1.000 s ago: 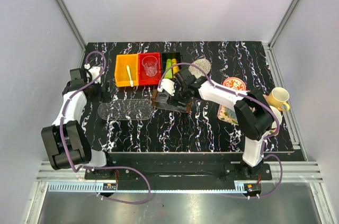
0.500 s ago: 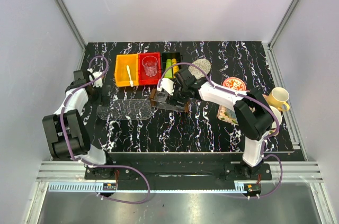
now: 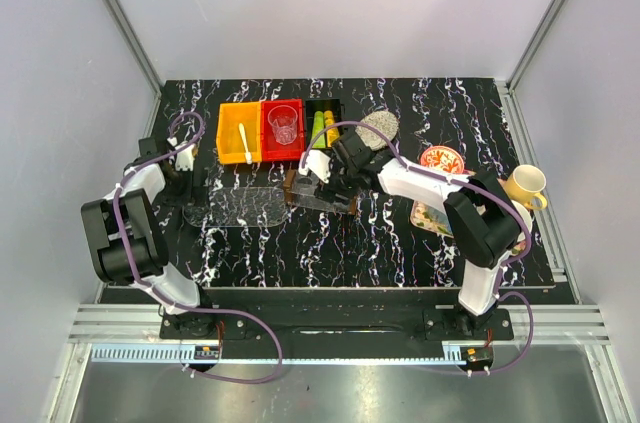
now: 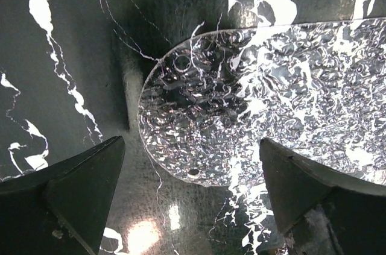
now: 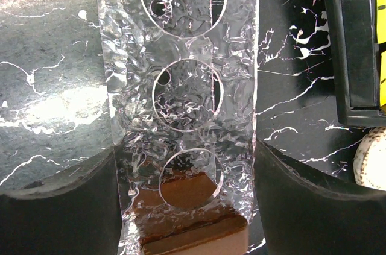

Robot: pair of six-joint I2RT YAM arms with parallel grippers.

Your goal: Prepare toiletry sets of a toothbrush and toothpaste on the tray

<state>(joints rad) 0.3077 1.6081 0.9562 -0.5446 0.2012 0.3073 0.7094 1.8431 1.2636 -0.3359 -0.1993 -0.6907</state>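
Observation:
A white toothbrush (image 3: pixel 245 147) lies in the orange bin (image 3: pixel 231 121). A green toothpaste tube (image 3: pixel 318 124) and a yellow one (image 3: pixel 331 123) lie in the black bin (image 3: pixel 324 103). A clear textured oval tray (image 3: pixel 240 208) lies flat on the table. My left gripper (image 3: pixel 190 180) is open and empty, low over the tray's left rounded end (image 4: pixel 253 98), jaws wide (image 4: pixel 192 146). My right gripper (image 3: pixel 322 181) is shut on a clear plate with three round holes (image 5: pixel 181 44), its fingers (image 5: pixel 72 207) against both long edges. The plate's near end rests over a brown block (image 5: pixel 193 231).
A red bin (image 3: pixel 268 143) holding a clear glass (image 3: pixel 283 125) stands between the orange and black bins. A speckled grey lump (image 3: pixel 380 126) lies right of the black bin. A red patterned plate (image 3: pixel 441 157), a yellow mug (image 3: pixel 525 186) and another dish (image 3: pixel 428 215) sit at the right.
My left arm has folded back to the left and its gripper has moved nearer, down to the tray's left end. The right gripper has stayed on the holed plate.

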